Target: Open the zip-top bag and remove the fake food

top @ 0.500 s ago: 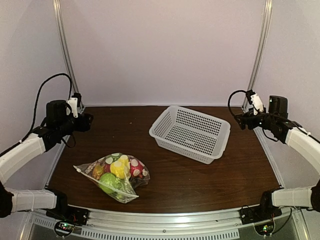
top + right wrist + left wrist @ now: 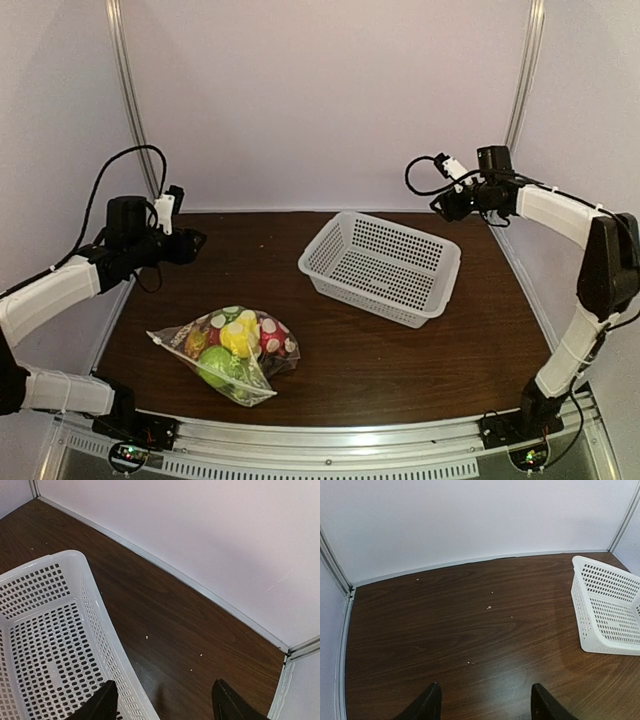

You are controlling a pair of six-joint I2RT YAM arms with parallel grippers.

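The top external camera is looking down from high above the near edge, taking in the whole table (image 2: pixel 400 370) from afar. Both wrist cameras are hovering closer, angling down toward the back wall (image 2: pixel 330 100). All three views are sharing the white perforated basket (image 2: pixel 380 265).

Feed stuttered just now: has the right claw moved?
Yes. In the top view the right claw has swung left and up-frame, away from the right post, closer to the basket's far right corner.
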